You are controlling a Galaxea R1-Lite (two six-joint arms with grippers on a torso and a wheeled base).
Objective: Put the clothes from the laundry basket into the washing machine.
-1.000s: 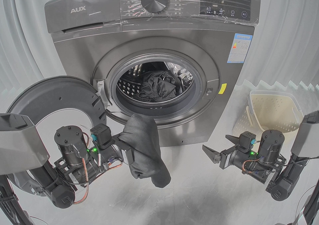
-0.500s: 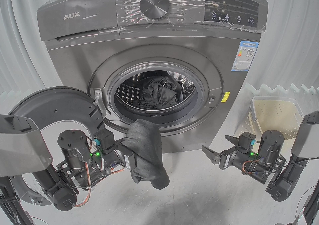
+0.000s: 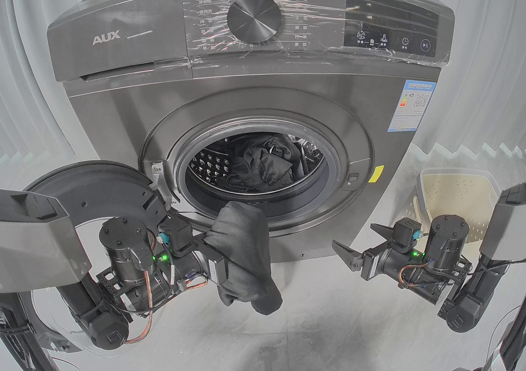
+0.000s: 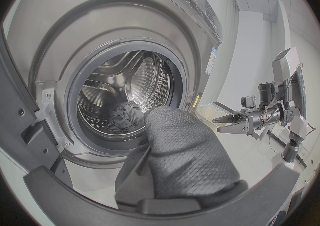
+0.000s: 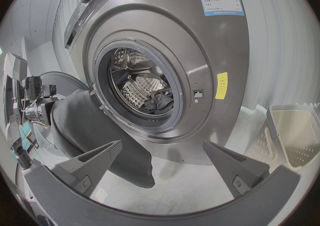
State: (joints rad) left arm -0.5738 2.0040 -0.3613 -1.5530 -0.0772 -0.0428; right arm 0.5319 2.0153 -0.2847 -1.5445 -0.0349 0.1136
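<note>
Head view: left claw (image 3: 234, 250) grips a dark garment (image 3: 249, 268) that drapes over it, just below the open mouth of the washing machine (image 3: 329, 98). Right claw (image 3: 356, 236) gapes wide, empty, near the laundry basket (image 3: 460, 191).

The head view has been shifted: the washer (image 3: 235, 98) is now seen larger and lower in the picture, so the camera has been brought nearer to it. The door (image 3: 93, 191), at 8 o'clock of the drum mouth, and the basket (image 3: 460, 197), at 4 o'clock, are displaced downward with the view. The left gripper (image 3: 222, 267), closed on the garment (image 3: 244, 251), has been carried slightly toward 3 o'clock and nearer the machine. The garment's top is now laid a little further over the mouth's lower rim, at 6 o'clock.
</note>
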